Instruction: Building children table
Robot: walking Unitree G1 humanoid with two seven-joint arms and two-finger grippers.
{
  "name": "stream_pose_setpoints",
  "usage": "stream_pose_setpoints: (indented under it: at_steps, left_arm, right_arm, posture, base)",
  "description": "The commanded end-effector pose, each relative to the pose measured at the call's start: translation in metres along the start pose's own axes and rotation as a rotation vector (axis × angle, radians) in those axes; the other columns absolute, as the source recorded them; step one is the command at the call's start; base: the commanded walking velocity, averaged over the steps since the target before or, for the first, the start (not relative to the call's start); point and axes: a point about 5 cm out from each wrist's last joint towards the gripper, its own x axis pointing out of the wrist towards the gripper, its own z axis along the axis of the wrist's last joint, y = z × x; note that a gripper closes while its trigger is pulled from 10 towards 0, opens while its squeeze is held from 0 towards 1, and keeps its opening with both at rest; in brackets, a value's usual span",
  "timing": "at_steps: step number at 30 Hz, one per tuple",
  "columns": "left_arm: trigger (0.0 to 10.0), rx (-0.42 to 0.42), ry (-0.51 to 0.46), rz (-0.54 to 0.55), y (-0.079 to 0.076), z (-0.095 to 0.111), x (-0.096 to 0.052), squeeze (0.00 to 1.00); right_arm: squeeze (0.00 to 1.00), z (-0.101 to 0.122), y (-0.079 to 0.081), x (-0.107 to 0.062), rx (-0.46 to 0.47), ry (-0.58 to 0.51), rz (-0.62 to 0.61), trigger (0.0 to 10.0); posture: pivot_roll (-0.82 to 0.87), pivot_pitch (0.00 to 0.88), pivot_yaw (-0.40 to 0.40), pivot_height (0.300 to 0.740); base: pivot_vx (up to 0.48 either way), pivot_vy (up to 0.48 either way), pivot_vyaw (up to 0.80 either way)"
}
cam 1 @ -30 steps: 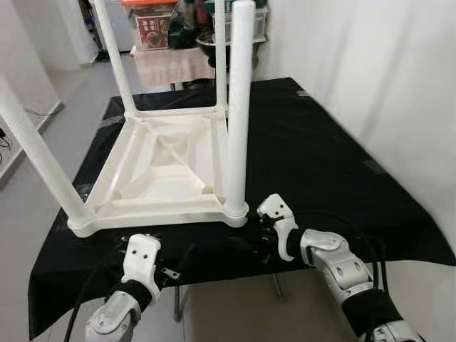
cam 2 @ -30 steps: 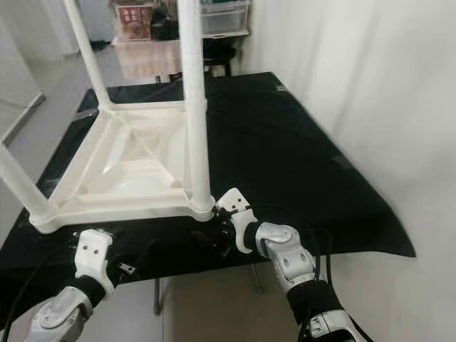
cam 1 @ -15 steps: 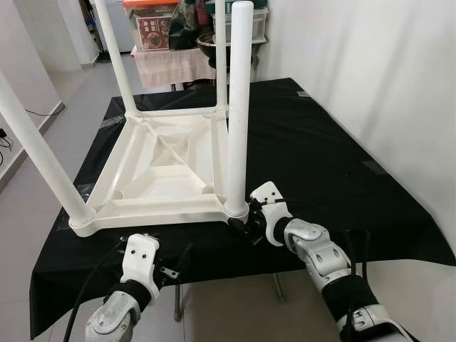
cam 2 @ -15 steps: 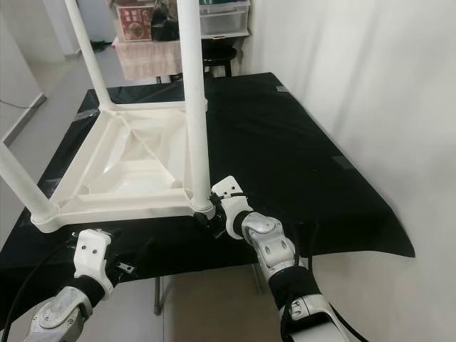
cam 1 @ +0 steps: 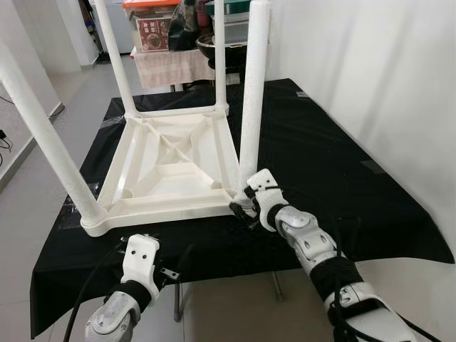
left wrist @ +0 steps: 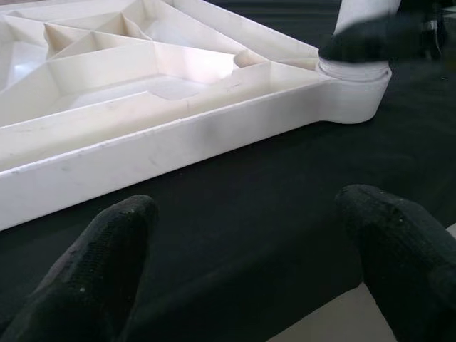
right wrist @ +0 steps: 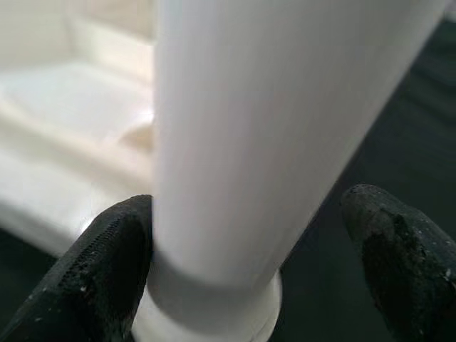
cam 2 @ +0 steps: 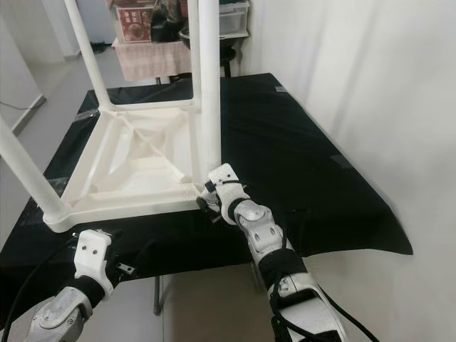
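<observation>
On the black-draped work table (cam 1: 335, 164) in front of me sits the white plastic kids' table (cam 1: 171, 167), flipped upside down with its legs sticking up. My right gripper (cam 1: 242, 204) is down at the base of the near-right leg (cam 1: 251, 100), right where it plugs into the corner socket. In the right wrist view the fingers (right wrist: 107, 263) sit either side of that leg, one touching it and the other with a gap, so it's spread around the leg, not clamped. My left gripper (left wrist: 249, 249) hangs just off the near edge of the work table, fingers wide apart and holding nothing.

Writing-wise, not much: there's a red-lidded storage box (cam 1: 151, 21) at the back with a dark red label, but the text is too small for me to read.

The left wrist view gives me the ribbed underside of the kids' table and the black finger at the corner socket from low down, which the head views can't really resolve.
</observation>
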Motion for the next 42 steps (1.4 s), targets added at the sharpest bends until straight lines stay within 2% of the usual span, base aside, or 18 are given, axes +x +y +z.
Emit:
stream_pose_setpoints:
  at_steps: [1,6,7,10,12,13,16,18,20,23,25,33,35,37,39,42]
  left_arm:
    - [10.0,0.006,0.006,-0.002,0.001,0.000,0.001,0.00]
    - [10.0,0.009,0.005,0.002,0.001,0.000,0.001,0.00]
    - [10.0,0.010,0.005,0.008,0.002,0.001,0.001,0.00]
    - [10.0,0.014,0.001,0.018,0.004,0.002,0.001,0.00]
    - [10.0,0.021,-0.013,0.050,0.009,0.005,0.002,0.00]
    - [10.0,0.021,-0.013,0.050,0.009,0.005,0.002,0.00]
    - [10.0,0.041,-0.017,0.064,0.015,0.007,0.002,0.00]
    - [10.0,0.040,-0.017,0.065,0.016,0.007,0.002,0.00]
    - [10.0,0.041,-0.016,0.099,0.020,0.006,-0.001,0.00]
    - [10.0,0.042,-0.014,0.115,0.021,0.006,-0.002,0.00]
    - [10.0,0.013,-0.007,0.187,0.028,0.003,-0.007,0.00]
    - [10.0,-0.002,0.002,0.228,0.032,0.001,-0.011,0.00]
    - [10.0,0.015,0.021,0.220,0.029,-0.003,-0.015,0.00]
    - [10.0,0.015,0.021,0.220,0.029,-0.003,-0.015,0.00]
    - [10.0,0.043,0.009,0.216,0.026,-0.003,-0.014,0.00]
    - [10.0,0.065,-0.008,0.219,0.025,0.000,-0.011,0.00]
  right_arm:
    - [0.00,0.001,0.010,0.001,0.019,-0.015,0.051,10.0]
    - [0.00,0.000,0.020,-0.003,0.052,-0.043,0.148,10.0]
    - [0.00,-0.004,0.023,-0.008,0.070,-0.056,0.192,10.0]
    - [0.00,-0.012,0.020,-0.015,0.080,-0.053,0.197,10.0]
    - [0.00,-0.028,0.006,-0.030,0.102,-0.048,0.123,10.0]
    - [0.00,-0.028,0.006,-0.030,0.102,-0.048,0.123,10.0]
    - [0.00,-0.035,-0.007,-0.049,0.130,-0.108,0.008,10.0]
    - [0.00,-0.036,-0.008,-0.052,0.144,-0.123,-0.005,10.0]
    - [0.00,-0.040,0.001,-0.062,0.163,-0.146,0.016,10.0]
    - [0.00,-0.042,0.005,-0.066,0.171,-0.153,0.019,10.0]
    - [0.00,-0.048,0.011,-0.077,0.195,-0.170,-0.066,10.0]
    - [0.00,-0.053,0.006,-0.083,0.192,-0.136,-0.149,10.0]
    - [0.00,-0.061,-0.009,-0.084,0.196,-0.091,-0.248,10.0]
    - [0.00,-0.061,-0.009,-0.084,0.196,-0.091,-0.248,10.0]
    - [0.00,-0.065,-0.015,-0.086,0.240,-0.064,-0.307,10.0]
    - [0.00,-0.066,-0.016,-0.085,0.249,-0.048,-0.336,10.0]
  posture:
    - [0.01,0.000,0.014,0.740]
    - [0.01,0.000,0.017,0.740]
    - [0.01,0.000,0.018,0.740]
    - [0.00,0.000,0.019,0.740]
    - [-0.01,0.000,0.025,0.740]
    - [-0.01,0.000,0.025,0.740]
    - [-0.03,0.000,0.040,0.740]
    - [-0.03,0.000,0.040,0.740]
    - [-0.04,0.000,0.043,0.740]
    - [-0.05,0.000,0.042,0.740]
    - [-0.04,0.000,0.037,0.740]
    - [-0.04,0.000,0.028,0.740]
    - [-0.03,0.000,0.017,0.740]
    - [-0.03,0.000,0.017,0.740]
    - [-0.03,0.000,0.015,0.740]
    - [-0.03,0.000,0.013,0.740]
  base:
    - [0.000,0.000,0.00]
    - [0.000,0.000,0.00]
    - [0.000,0.000,0.00]
    - [0.000,0.000,0.00]
    - [0.000,0.000,0.00]
    - [0.000,0.000,0.00]
    - [0.000,0.000,0.00]
    - [0.000,0.000,0.00]
    - [0.000,0.000,0.00]
    - [0.000,0.000,0.00]
    - [0.000,0.000,0.00]
    - [0.000,0.000,0.00]
    - [0.000,0.480,0.00]
    - [0.000,0.480,0.00]
    - [0.000,0.240,0.00]
    - [0.000,0.000,0.00]
